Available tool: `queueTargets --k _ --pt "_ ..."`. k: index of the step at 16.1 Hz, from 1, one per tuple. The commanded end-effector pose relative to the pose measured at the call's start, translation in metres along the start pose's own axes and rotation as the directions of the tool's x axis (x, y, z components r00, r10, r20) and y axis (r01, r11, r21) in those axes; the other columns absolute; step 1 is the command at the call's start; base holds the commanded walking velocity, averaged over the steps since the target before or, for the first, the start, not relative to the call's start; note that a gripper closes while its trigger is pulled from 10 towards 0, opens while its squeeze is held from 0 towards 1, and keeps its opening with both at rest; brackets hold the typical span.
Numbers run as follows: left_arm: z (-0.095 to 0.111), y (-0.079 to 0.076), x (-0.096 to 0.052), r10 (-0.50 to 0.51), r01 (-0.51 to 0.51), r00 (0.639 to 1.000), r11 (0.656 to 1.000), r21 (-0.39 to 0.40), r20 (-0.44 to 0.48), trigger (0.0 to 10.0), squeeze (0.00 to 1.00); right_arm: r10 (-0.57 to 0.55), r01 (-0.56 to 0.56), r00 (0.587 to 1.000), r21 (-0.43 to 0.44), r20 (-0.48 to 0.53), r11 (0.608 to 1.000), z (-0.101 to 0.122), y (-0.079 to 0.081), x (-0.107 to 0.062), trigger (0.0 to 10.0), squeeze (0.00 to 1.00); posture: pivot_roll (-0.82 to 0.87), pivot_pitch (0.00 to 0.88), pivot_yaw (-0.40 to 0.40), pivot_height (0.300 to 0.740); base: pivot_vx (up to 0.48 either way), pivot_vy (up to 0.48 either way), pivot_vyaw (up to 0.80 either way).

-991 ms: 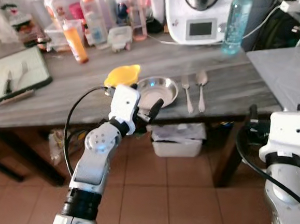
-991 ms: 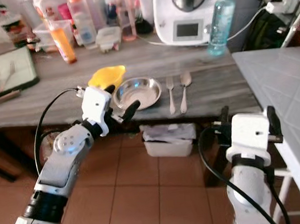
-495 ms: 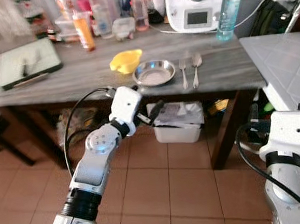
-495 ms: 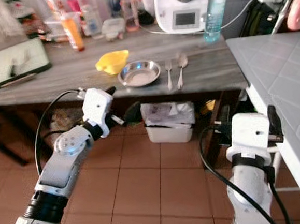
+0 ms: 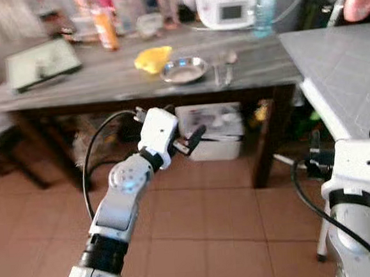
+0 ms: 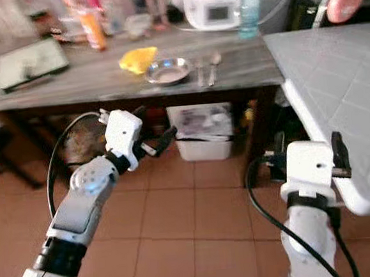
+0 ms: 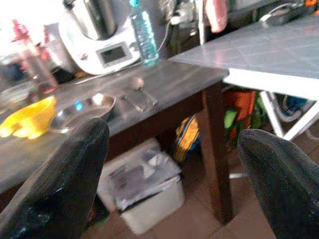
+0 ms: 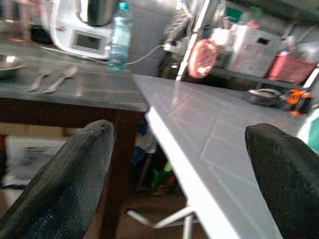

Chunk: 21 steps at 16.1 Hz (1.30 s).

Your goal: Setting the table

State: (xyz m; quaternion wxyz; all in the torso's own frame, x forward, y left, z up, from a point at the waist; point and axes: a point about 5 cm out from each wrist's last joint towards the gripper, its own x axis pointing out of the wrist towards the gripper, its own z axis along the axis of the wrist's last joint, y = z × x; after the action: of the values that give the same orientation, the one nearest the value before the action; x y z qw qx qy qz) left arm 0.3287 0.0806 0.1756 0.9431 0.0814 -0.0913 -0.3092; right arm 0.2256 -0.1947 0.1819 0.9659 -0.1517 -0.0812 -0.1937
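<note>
With both the left end effector [image 5: 188, 141] and right end effector [image 8: 174, 199] apart and empty, I risk clipping the grey tabletop [image 5: 340, 68] at three o'clock if I turn.

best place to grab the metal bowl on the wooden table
Probably grip the metal bowl by its rim on the edge facing the robot, one of the fingers inside and one outside, coming from above. It sits upright and shallow near the table front; the yellow bowl crowds its left.

no legible text, labels blurred, appliance screen unreadable
</note>
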Motion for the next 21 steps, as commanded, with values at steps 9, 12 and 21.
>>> queueTargets --k 9,12,21 --pt "-0.010 -0.001 -0.006 0.089 -0.089 0.996 0.994 -0.067 0.001 10.0 0.00 0.012 -0.012 1.000 -0.034 0.023 0.999 0.001 -0.014 -0.013 10.0 0.84 -0.07 0.089 0.079 0.740 0.000 0.000 0.00" --pt "-0.011 -0.001 -0.004 0.091 -0.090 0.996 0.993 -0.073 0.000 10.0 0.00 0.015 -0.014 1.000 -0.037 0.022 0.999 0.001 -0.012 -0.013 10.0 0.84 -0.08 0.085 0.081 0.740 0.000 -0.330 0.00" --pt "-0.011 -0.005 0.003 0.084 -0.083 0.996 0.991 -0.102 -0.001 10.0 0.00 0.013 -0.012 1.000 -0.042 0.019 0.999 0.002 -0.009 -0.014 10.0 0.83 -0.09 0.100 0.083 0.740 0.000 -0.461 0.00"
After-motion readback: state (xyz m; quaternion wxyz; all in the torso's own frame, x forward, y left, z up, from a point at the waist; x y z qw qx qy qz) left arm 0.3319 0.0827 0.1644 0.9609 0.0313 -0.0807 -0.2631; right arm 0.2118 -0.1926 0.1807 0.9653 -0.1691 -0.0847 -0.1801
